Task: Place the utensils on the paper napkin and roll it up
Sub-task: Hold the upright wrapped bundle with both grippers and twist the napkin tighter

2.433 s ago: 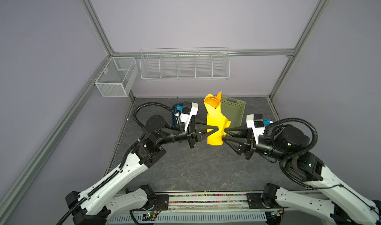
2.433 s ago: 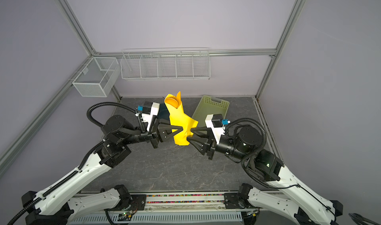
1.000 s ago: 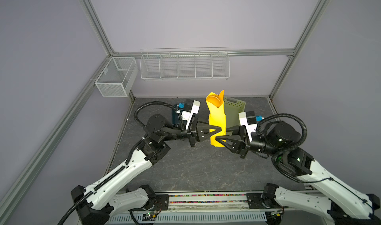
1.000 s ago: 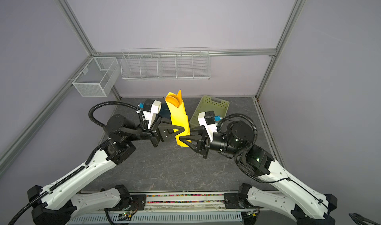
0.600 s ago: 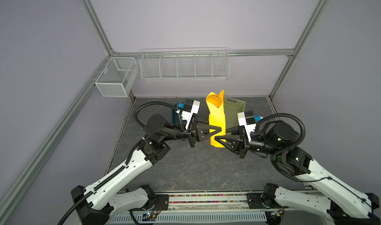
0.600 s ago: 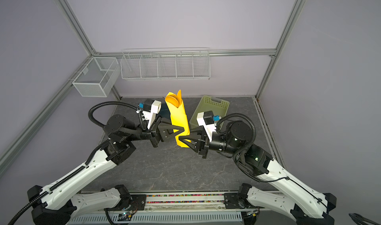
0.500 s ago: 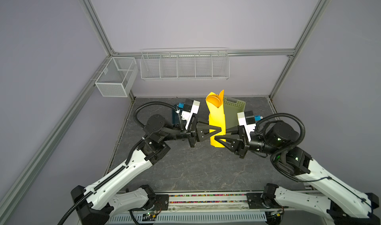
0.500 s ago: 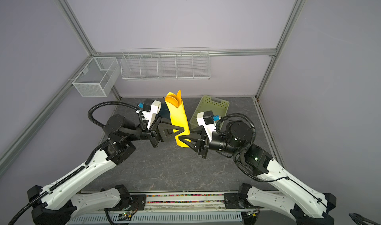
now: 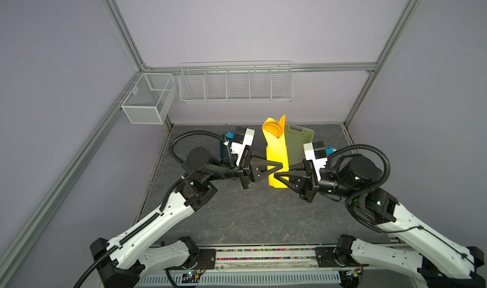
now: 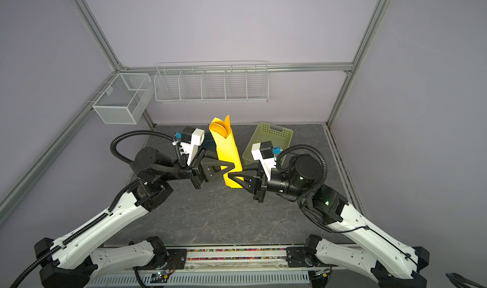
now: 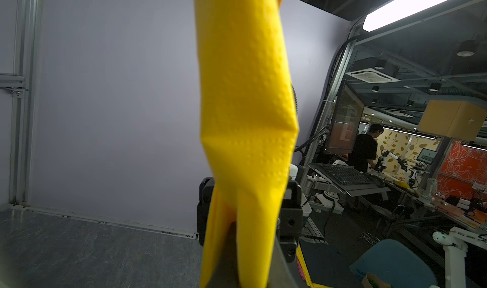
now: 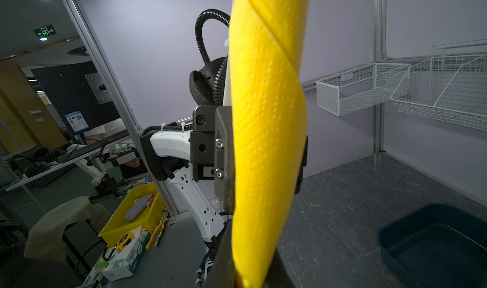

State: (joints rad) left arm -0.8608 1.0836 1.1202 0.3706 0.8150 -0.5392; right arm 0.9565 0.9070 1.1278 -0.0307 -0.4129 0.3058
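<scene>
**Two grippers are holding a rolled napkin upright.**
Over the table [image 9: 237, 215], near the basket [image 9: 300, 141], the napkin [image 9: 276, 147] is standing on end as a tube, lifted clear of the surface. The left gripper [image 9: 281, 166] is clenching its middle and the right gripper [image 9: 274, 175] is pinching it just below, probably to stop the wrap springing open. The utensils [image 9: 272, 131] are sitting inside, orange tips poking out the top, so the rolling is looking nearly done.

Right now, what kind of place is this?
Probably a robotics lab test cell: lilac panels in a silver aluminium frame enclose the grey marbled tabletop, and outside a black-shirted person stands near a tilted black keyboard.
</scene>
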